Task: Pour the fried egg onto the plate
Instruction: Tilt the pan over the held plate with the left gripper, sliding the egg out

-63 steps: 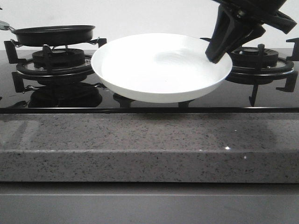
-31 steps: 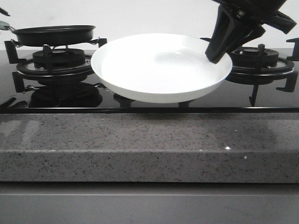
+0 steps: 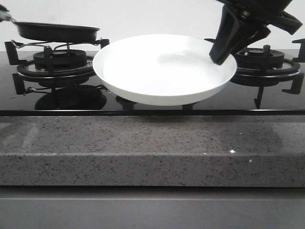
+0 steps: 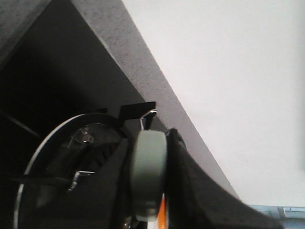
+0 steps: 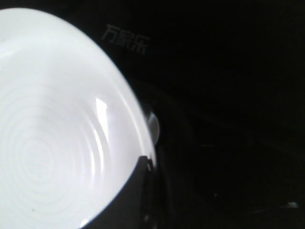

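Note:
The white plate hangs above the hob's middle, held by its right rim in my shut right gripper. In the right wrist view the plate fills the left part of the picture, with one finger lying over its rim. The black frying pan is lifted just above the left burner. Its grey-green handle is clamped between my left gripper's fingers. In the front view only the handle's end shows at the left edge. The fried egg is hidden inside the pan.
The black glass hob carries a right burner with a grate behind the plate. A speckled grey stone counter edge runs across the front. A pale wall stands behind the hob.
The pan has risen off the left burner and tipped slightly, its handle end lifting. The plate and right gripper have not moved.

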`<action>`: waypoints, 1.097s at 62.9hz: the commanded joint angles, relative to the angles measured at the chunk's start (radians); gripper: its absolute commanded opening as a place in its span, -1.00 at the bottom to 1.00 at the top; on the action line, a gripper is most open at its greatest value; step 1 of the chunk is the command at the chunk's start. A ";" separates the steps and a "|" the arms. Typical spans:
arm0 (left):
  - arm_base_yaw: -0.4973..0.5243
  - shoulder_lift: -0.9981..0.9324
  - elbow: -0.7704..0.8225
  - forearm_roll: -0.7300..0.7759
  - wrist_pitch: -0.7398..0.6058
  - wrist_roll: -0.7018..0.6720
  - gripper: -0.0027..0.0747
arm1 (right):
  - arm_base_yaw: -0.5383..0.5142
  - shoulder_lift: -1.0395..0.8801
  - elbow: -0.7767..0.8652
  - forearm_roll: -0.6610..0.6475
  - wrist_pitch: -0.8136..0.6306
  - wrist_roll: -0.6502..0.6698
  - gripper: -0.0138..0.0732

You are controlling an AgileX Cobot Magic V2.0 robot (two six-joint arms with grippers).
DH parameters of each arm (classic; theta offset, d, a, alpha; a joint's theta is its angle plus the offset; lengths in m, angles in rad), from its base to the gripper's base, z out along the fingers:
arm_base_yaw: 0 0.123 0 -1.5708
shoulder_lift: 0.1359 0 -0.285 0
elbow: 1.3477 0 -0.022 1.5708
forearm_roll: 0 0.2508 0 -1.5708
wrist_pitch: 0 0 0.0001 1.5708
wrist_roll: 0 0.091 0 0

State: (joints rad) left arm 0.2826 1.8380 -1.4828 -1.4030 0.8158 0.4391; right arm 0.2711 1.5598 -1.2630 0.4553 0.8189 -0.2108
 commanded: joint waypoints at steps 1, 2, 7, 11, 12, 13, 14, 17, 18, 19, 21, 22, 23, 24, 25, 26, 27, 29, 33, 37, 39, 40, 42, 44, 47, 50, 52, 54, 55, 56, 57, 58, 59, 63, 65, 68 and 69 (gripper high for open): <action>-0.004 -0.121 -0.070 -0.097 0.042 0.029 -0.98 | 0.000 -0.045 -0.024 0.034 -0.032 -0.007 -0.82; -0.006 -0.135 -0.077 -0.097 0.048 0.034 -0.98 | 0.000 -0.045 -0.024 0.034 -0.032 -0.007 -0.82; -0.015 -0.190 -0.087 -0.088 0.053 0.054 -0.98 | 0.000 -0.045 -0.024 0.034 -0.032 -0.007 -0.82; -0.032 -0.231 -0.087 -0.063 0.053 0.063 -0.98 | 0.000 -0.045 -0.024 0.034 -0.032 -0.007 -0.82; -0.038 -0.240 -0.087 -0.048 0.053 0.064 -0.98 | 0.000 -0.045 -0.024 0.034 -0.032 -0.007 -0.82; -0.041 -0.249 -0.087 -0.041 0.053 0.064 -0.98 | 0.000 -0.045 -0.024 0.034 -0.032 -0.007 -0.82; -0.051 -0.258 -0.087 -0.026 0.053 0.064 -0.98 | 0.000 -0.045 -0.024 0.034 -0.032 -0.007 -0.82; -0.072 -0.286 -0.087 0.036 0.053 0.064 -0.98 | 0.000 -0.045 -0.024 0.034 -0.032 -0.007 -0.82; -0.087 -0.294 -0.087 0.054 0.053 0.064 -0.98 | 0.000 -0.045 -0.024 0.034 -0.032 -0.007 -0.82; -0.097 -0.306 -0.087 0.073 0.050 0.064 -0.98 | 0.000 -0.045 -0.024 0.034 -0.032 -0.007 -0.82; -0.125 -0.322 -0.087 0.110 0.048 0.064 -0.98 | 0.000 -0.045 -0.024 0.034 -0.032 -0.007 -0.82; -0.130 -0.326 -0.087 0.128 0.043 0.064 -0.98 | 0.000 -0.045 -0.024 0.034 -0.032 -0.007 -0.82; -0.154 -0.340 -0.087 0.152 0.041 0.064 -0.98 | 0.000 -0.045 -0.024 0.034 -0.032 -0.007 -0.82; -0.160 -0.344 -0.087 0.167 0.038 0.064 -0.98 | 0.000 -0.045 -0.024 0.034 -0.032 -0.007 -0.82; -0.172 -0.351 -0.087 0.182 0.030 0.064 -0.98 | 0.000 -0.045 -0.024 0.034 -0.032 -0.007 -0.82; -0.185 -0.363 -0.087 0.196 0.027 0.064 -0.98 | 0.000 -0.045 -0.024 0.034 -0.032 -0.007 -0.82; -0.199 -0.370 -0.087 0.210 0.022 0.064 -0.98 | 0.000 -0.045 -0.024 0.034 -0.032 -0.007 -0.82; -0.234 -0.388 -0.087 0.247 0.007 0.064 -0.98 | 0.000 -0.045 -0.024 0.034 -0.032 -0.007 -0.82; -0.300 -0.415 -0.087 0.319 -0.026 0.064 -0.98 | 0.000 -0.045 -0.024 0.034 -0.032 -0.007 -0.82; -0.366 -0.442 -0.087 0.389 -0.057 0.055 -0.98 | 0.000 -0.045 -0.024 0.034 -0.032 -0.007 -0.82; -0.395 -0.450 -0.087 0.421 -0.073 0.050 -0.98 | 0.000 -0.045 -0.024 0.034 -0.032 -0.007 -0.82; -0.417 -0.455 -0.087 0.454 -0.085 0.045 -0.98 | 0.000 -0.045 -0.024 0.034 -0.032 -0.007 -0.82; -0.451 -0.463 -0.087 0.477 -0.101 0.043 -0.98 | 0.000 -0.045 -0.024 0.034 -0.032 -0.007 -0.82; -0.478 -0.468 -0.087 0.520 -0.120 0.034 -0.98 | 0.000 -0.045 -0.024 0.034 -0.032 -0.007 -0.82; -0.525 -0.476 -0.087 0.578 -0.147 0.028 -0.98 | 0.000 -0.045 -0.024 0.034 -0.032 -0.007 -0.82; -0.568 -0.483 -0.087 0.635 -0.172 0.028 -0.98 | 0.000 -0.045 -0.024 0.034 -0.032 -0.007 -0.82; -0.604 -0.487 -0.087 0.671 -0.191 0.028 -0.98 | 0.000 -0.045 -0.024 0.034 -0.032 -0.007 -0.82; -0.641 -0.490 -0.087 0.711 -0.209 0.028 -0.98 | 0.000 -0.045 -0.024 0.034 -0.032 -0.007 -0.82; -0.656 -0.490 -0.087 0.735 -0.217 0.028 -0.98 | 0.000 -0.045 -0.024 0.034 -0.032 -0.007 -0.82; -0.670 -0.491 -0.087 0.751 -0.222 0.028 -0.98 | 0.000 -0.045 -0.024 0.034 -0.032 -0.007 -0.82; -0.677 -0.491 -0.087 0.768 -0.229 0.026 -0.98 | 0.000 -0.045 -0.024 0.034 -0.032 -0.007 -0.82; -0.706 -0.491 -0.087 0.795 -0.239 0.022 -0.98 | 0.000 -0.045 -0.024 0.034 -0.032 -0.007 -0.82; -0.727 -0.491 -0.087 0.825 -0.248 0.017 -0.98 | 0.000 -0.045 -0.024 0.034 -0.032 -0.007 -0.82; -0.788 -0.491 -0.087 0.954 -0.273 -0.048 -0.98 | 0.000 -0.045 -0.024 0.034 -0.032 -0.007 -0.82; -0.815 -0.491 -0.087 1.029 -0.281 -0.092 -0.98 | 0.000 -0.045 -0.024 0.034 -0.032 -0.007 -0.82; -0.861 -0.489 -0.087 1.173 -0.290 -0.184 -0.98 | 0.000 -0.045 -0.024 0.034 -0.032 -0.007 -0.82; -0.874 -0.489 -0.087 1.216 -0.290 -0.212 -0.98 | 0.000 -0.045 -0.024 0.034 -0.032 -0.007 -0.82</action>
State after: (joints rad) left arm -0.5269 1.3922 -1.5328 -0.3496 0.6438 0.3501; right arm 0.2711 1.5598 -1.2630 0.4553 0.8189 -0.2108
